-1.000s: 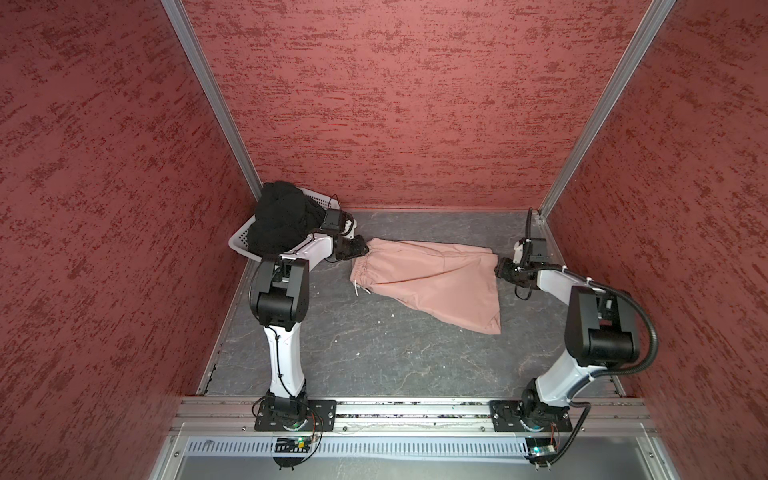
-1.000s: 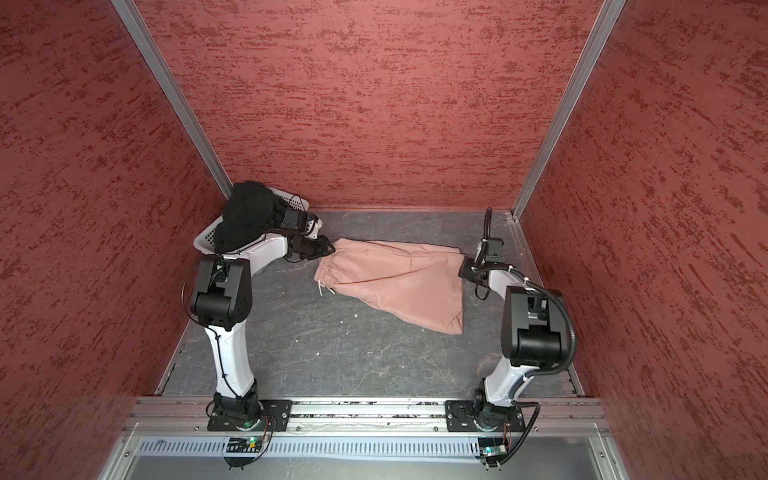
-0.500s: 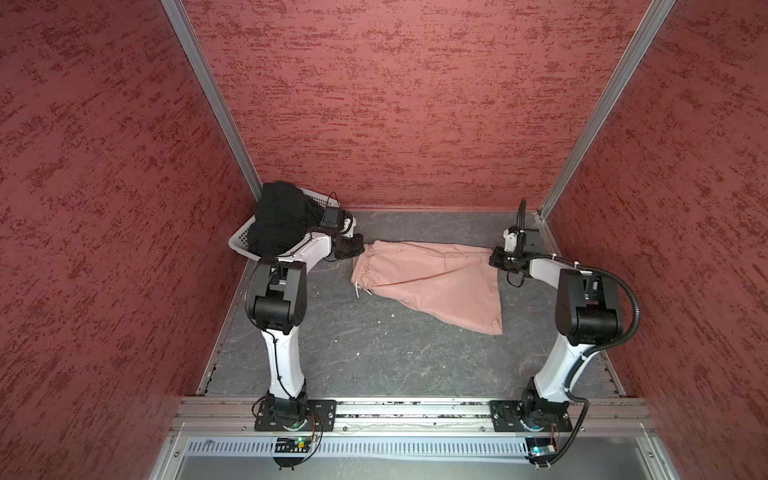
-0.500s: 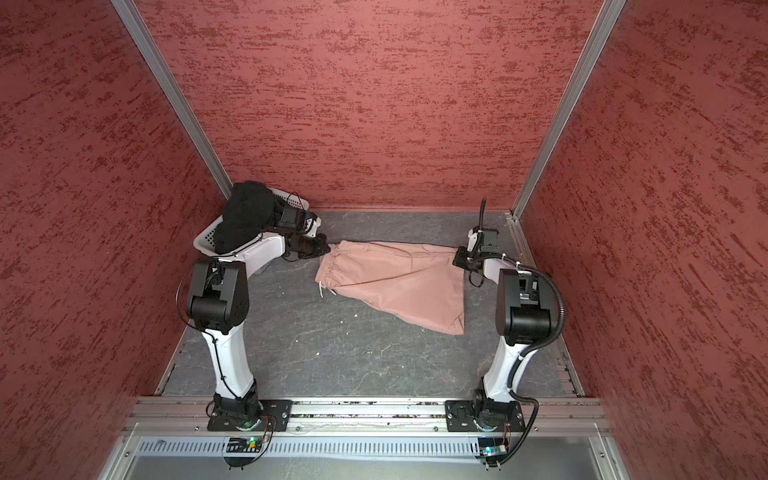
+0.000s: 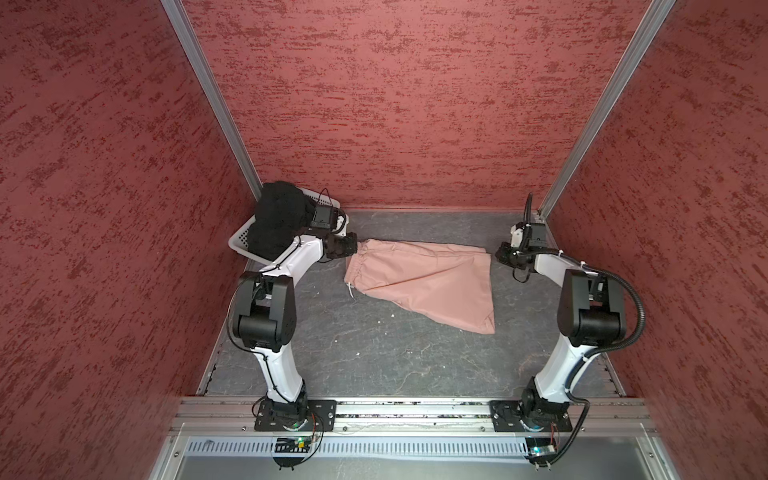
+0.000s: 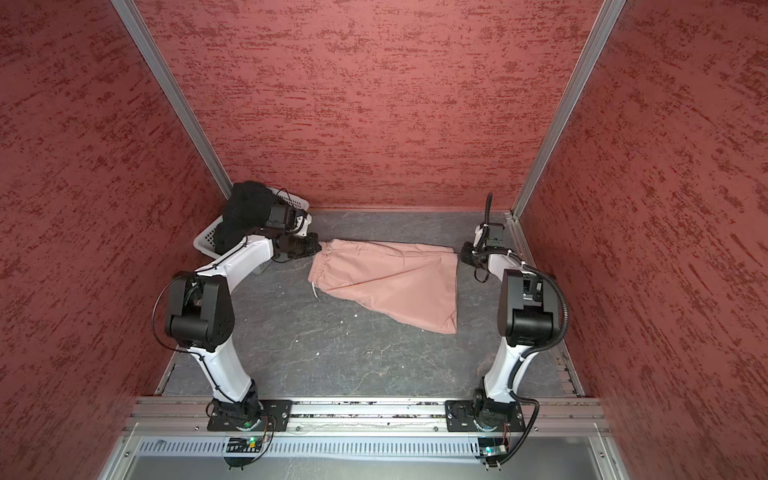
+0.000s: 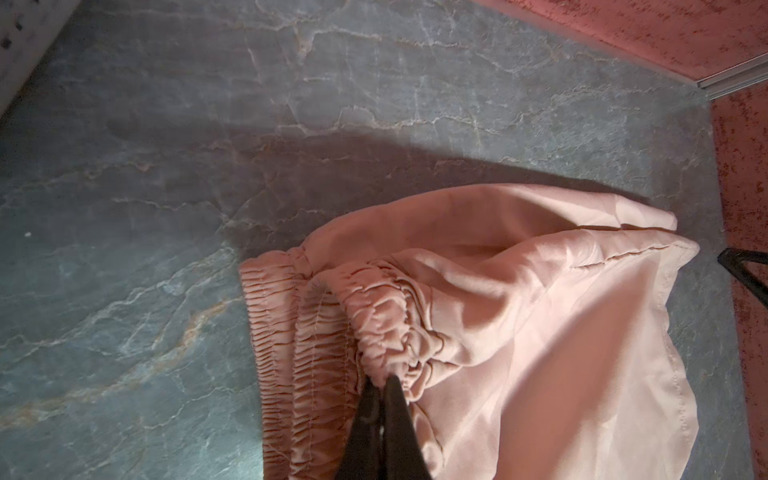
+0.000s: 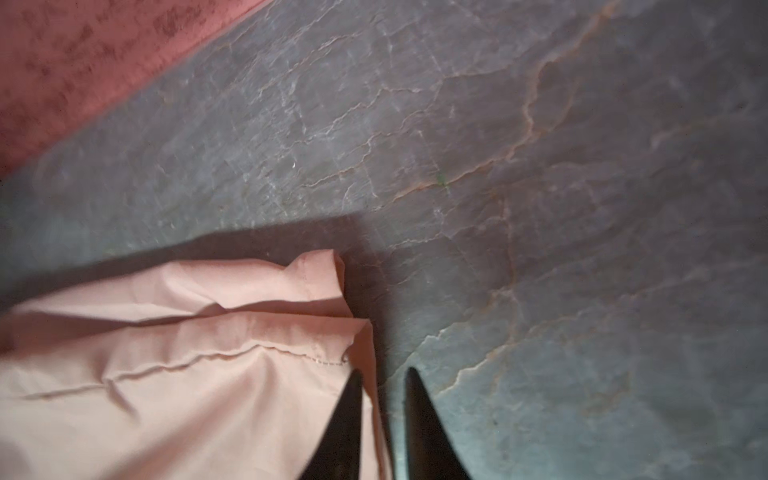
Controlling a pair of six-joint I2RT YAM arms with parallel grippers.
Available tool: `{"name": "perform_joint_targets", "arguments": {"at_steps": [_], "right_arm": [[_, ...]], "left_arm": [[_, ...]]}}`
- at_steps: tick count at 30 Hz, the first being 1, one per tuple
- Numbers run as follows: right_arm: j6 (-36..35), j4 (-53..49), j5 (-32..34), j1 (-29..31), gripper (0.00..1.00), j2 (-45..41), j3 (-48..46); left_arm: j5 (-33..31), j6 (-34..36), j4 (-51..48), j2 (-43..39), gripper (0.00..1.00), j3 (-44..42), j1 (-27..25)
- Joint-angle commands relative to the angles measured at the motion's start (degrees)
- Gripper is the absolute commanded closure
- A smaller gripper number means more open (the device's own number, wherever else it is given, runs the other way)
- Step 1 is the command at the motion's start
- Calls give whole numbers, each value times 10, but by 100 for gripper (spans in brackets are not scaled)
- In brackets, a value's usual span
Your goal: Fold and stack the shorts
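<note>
Found the pink shorts (image 5: 424,278) spread on the surface (image 5: 374,365), waistband (image 7: 316,332) left, hem (image 8: 291,332) right, nearest corner on the right, drawstring (image 5: 351,290) trailing off the near-left end. Judged the step in hand as taking the two far corners for a fold toward the near edge. Saw the left gripper (image 7: 384,380) pinched tight on the far end of the gathered waistband. Saw the right gripper (image 8: 383,371) with jaws a little apart, one finger over the far hem corner, the other beside it over bare surface, nothing clamped. Needed a full close over both layers of that hem before any lift, then an even rise of both ends and a level carry toward the near side, to keep the cloth taut and the crease straight. Left the black shorts (image 5: 278,220) heaped in the white basket (image 5: 239,243) at the far left for later. Noted, against a second earlier, a left gripper gone from part-open to shut, a right gripper shifted slightly farther back along the hem, and the pink shorts themselves unmoved.
</note>
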Motion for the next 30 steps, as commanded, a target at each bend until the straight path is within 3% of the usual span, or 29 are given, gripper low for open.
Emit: {"name": "perform_joint_targets", "arguments": {"at_steps": [1, 4, 13, 15, 17, 20, 25, 30], "right_arm": [[-8, -11, -33, -2, 54, 19, 18], [-5, 3, -52, -1, 50, 28, 13], [12, 33, -86, 15, 49, 67, 29], [12, 33, -77, 17, 56, 74, 36], [16, 37, -81, 19, 69, 79, 43], [26, 56, -99, 19, 100, 77, 44], [27, 41, -100, 19, 100, 62, 54], [13, 6, -50, 18, 100, 18, 55]], "left_arm": [[-20, -3, -11, -17, 100, -8, 2], [-23, -3, -7, -13, 100, -9, 3], [-10, -1, 9, -12, 100, -17, 2], [-11, -1, 13, -14, 100, -20, 2], [-10, 2, 12, -16, 100, -23, 2], [-12, 4, 10, -20, 100, -26, 2], [-18, 8, 2, -33, 100, -33, 4], [-42, 16, -20, -52, 100, -35, 6]]}}
